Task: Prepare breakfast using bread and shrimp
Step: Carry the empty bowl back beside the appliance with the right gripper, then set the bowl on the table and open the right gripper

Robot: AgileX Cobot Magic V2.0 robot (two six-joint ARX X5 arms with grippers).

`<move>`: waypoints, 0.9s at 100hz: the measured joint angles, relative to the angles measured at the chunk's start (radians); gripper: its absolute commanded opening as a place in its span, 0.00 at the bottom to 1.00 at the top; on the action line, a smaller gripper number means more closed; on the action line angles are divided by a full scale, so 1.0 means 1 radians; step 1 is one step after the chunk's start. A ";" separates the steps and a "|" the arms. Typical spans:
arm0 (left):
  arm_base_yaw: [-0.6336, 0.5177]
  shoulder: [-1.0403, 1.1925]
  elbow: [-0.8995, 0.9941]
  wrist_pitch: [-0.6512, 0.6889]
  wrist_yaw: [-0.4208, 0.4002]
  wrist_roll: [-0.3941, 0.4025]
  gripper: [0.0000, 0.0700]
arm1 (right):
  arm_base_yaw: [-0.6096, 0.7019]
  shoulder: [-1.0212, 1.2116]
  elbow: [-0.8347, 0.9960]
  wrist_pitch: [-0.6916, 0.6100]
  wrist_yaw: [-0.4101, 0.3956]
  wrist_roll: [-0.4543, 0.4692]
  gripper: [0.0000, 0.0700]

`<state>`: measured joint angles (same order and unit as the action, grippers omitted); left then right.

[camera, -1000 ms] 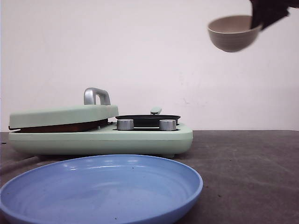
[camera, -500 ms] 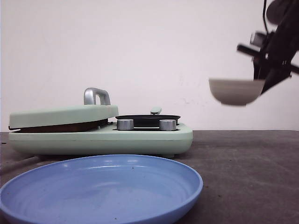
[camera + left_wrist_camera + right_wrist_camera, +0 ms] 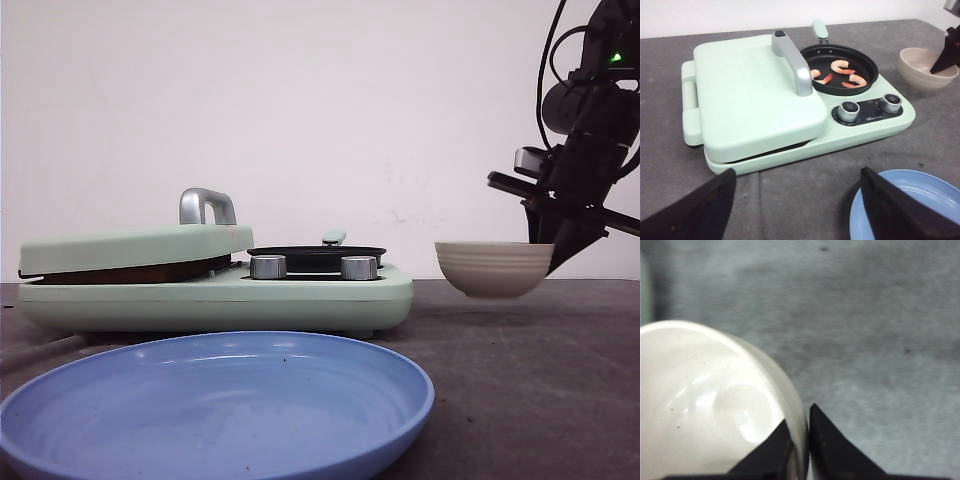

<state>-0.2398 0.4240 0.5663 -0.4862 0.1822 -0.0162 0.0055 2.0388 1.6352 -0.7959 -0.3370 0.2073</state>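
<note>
**Right gripper pinches the bowl's rim beside the cooker**

Front view: the right gripper (image 3: 552, 243) comes down from above and clamps the far-right rim of a beige bowl (image 3: 492, 268), which sits level just above or on the grey table (image 3: 520, 380) (contact is hard to judge from this low angle). To the bowl's left stands the pale green cooker (image 3: 215, 290), lid (image 3: 135, 247) down, a small black pan (image 3: 316, 254) on its right half behind two silver knobs (image 3: 268, 267). A blue plate (image 3: 215, 405) fills the foreground.

Left wrist view: the left gripper (image 3: 795, 200) hangs with its jaws spread wide, nothing between them, the cooker ahead of it and the blue plate just beside one finger. Pink shrimp (image 3: 842, 74) lie in the pan. The bread cannot be seen; only a dark gap shows under the closed lid. The bowl sits beyond the knobs, the other gripper on its edge.

Right wrist view: one finger (image 3: 770, 452) inside the bowl, the other outside, pressed narrow on the wall. The bowl's inside is bare and glossy.
</note>
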 measured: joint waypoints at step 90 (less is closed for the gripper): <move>0.000 0.000 0.000 0.003 0.000 0.000 0.60 | 0.000 0.029 0.000 -0.004 0.003 -0.001 0.10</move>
<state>-0.2398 0.4240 0.5663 -0.4831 0.1818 -0.0162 0.0055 2.0682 1.6352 -0.7998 -0.3336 0.2062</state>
